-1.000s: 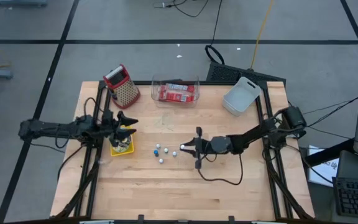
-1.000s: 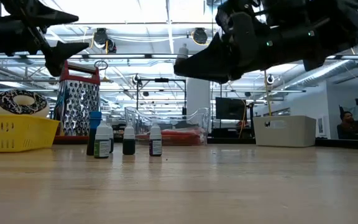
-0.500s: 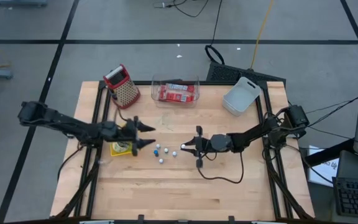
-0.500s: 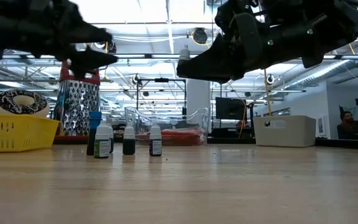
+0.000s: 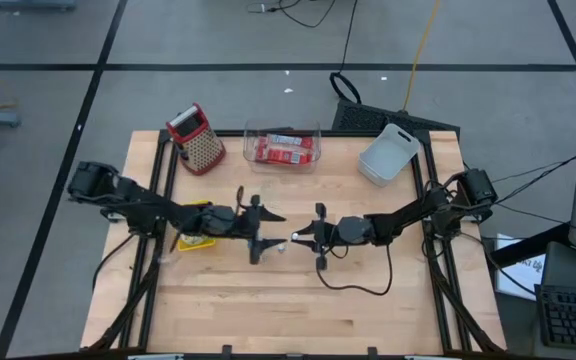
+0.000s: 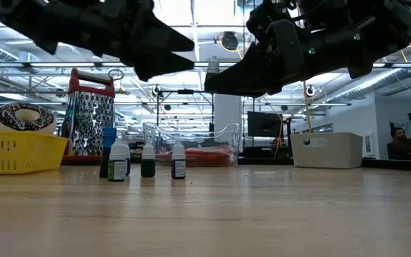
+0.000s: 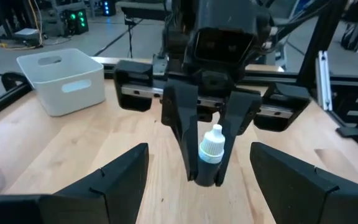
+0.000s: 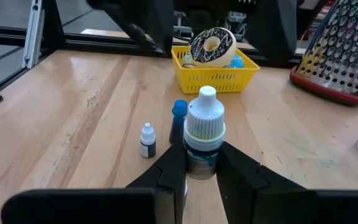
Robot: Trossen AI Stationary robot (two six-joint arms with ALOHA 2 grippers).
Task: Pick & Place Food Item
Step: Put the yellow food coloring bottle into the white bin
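Observation:
A small dropper bottle [image 8: 204,134] with a white cap hangs above the table's middle, with my right gripper [image 5: 297,238] shut on it. My left gripper [image 5: 268,228] is open just to its left, fingers [image 7: 124,180] spread wide and pointing level at the bottle [image 7: 211,149] without touching it. Several more small bottles [image 6: 148,163] stand upright on the table below, one with a blue cap [image 8: 179,121]. A yellow basket [image 8: 215,74] holds a chocolate donut [image 8: 212,46]. My right gripper pinches the bottle's dark body [image 8: 201,163], below the white cap, between its two fingers [image 7: 188,140]. The fingers come level from the table's right side. The bottle stands upright in the hold, cap up, lifted clear of the table.
A metal grater [image 5: 196,140] with a red handle stands at the far left. A clear container [image 5: 283,148] with a red packet is at the far middle, and a white bin [image 5: 388,155] at the far right. The near half of the table [image 5: 298,310] is bare wood.
My left gripper has swept from above the yellow basket toward the table's right, up to the held bottle, rolling as it went and staying open. My right gripper and the bottle have kept still.

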